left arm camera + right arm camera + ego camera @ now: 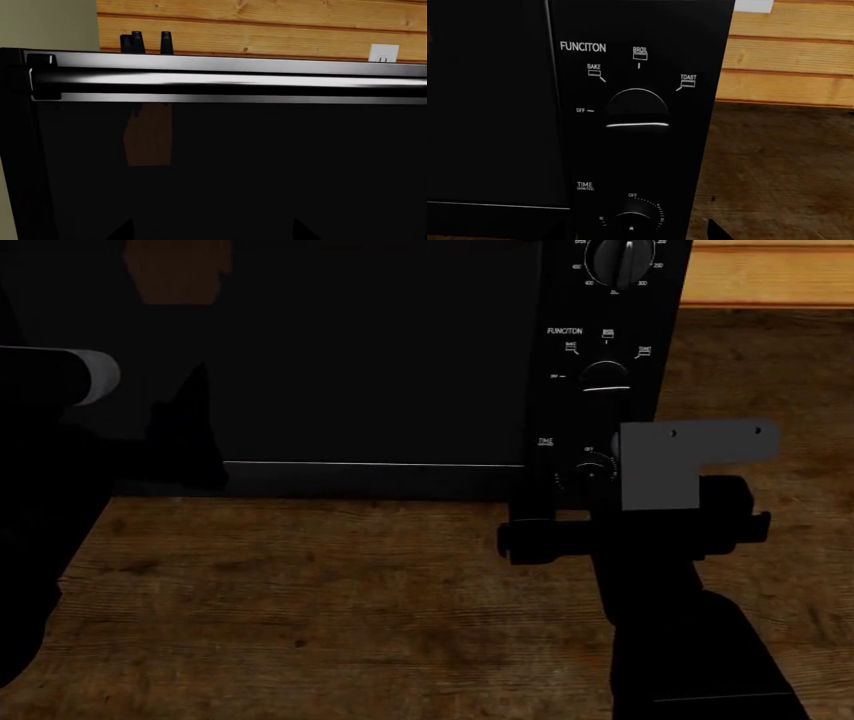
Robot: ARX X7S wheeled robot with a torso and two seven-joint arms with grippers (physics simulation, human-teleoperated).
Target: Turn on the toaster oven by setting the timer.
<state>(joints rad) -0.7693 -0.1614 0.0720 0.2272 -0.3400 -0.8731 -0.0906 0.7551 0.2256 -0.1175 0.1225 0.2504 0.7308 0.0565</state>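
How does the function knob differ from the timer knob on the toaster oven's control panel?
The function knob is clearly larger than the timer knob and sits above it. Around the function knob are printed the words OFF, BAKE, BROIL and TOAST, while the timer knob has a ring of fine tick marks starting at OFF. The function knob is labelled "FUNCITON"; the timer is labelled "TIME". Both are round, black and on the same panel of the toaster oven.

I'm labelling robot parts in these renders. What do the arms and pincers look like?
Both arms are matte black. The right arm carries a pale grey angular bracket above its black pincer. The left arm has a white cylindrical segment. No cables or markings show.
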